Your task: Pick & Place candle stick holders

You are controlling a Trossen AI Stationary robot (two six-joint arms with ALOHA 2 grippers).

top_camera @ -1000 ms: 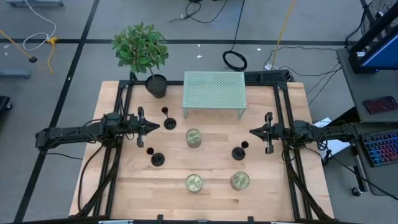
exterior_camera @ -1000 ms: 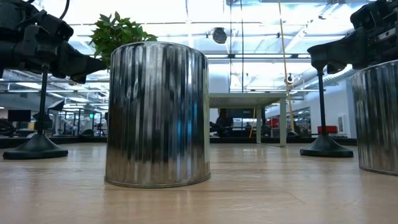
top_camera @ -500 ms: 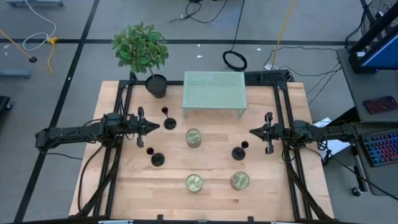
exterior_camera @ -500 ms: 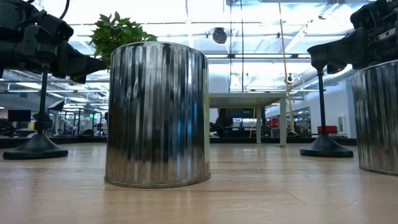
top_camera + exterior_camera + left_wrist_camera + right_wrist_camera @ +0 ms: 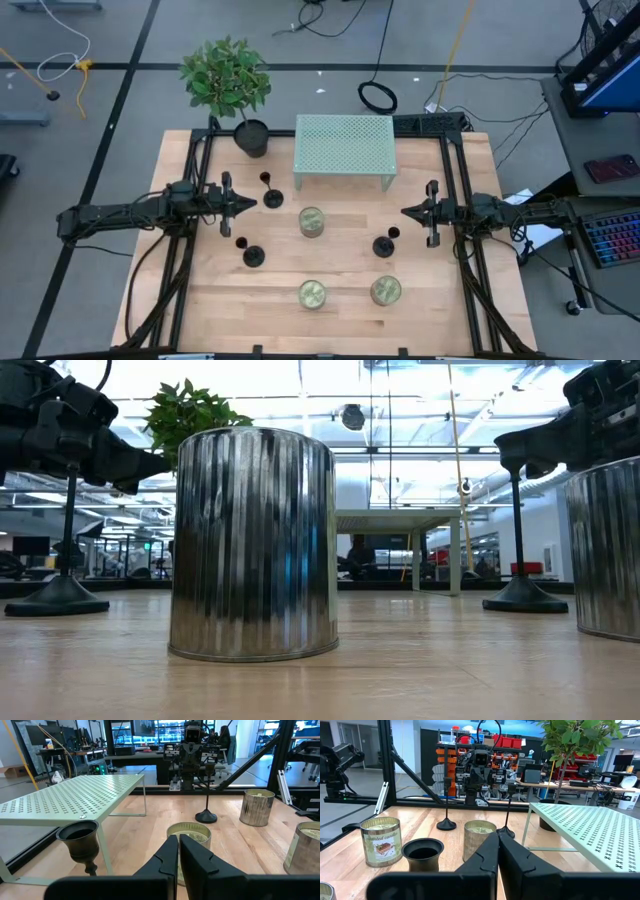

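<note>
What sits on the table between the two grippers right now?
In the high view, between the left gripper and the right gripper stand candle stick holders and, at the middle, a jar candle.

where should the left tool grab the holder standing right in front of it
Grip the thin upright stem of the candle stick holder, just under its cup. Come in level from the left tool's own side, fingers either side of the stem. The flat round base is too wide and low to pinch, and the shelf stands close behind, so a sideways approach looks cleaner.
</note>
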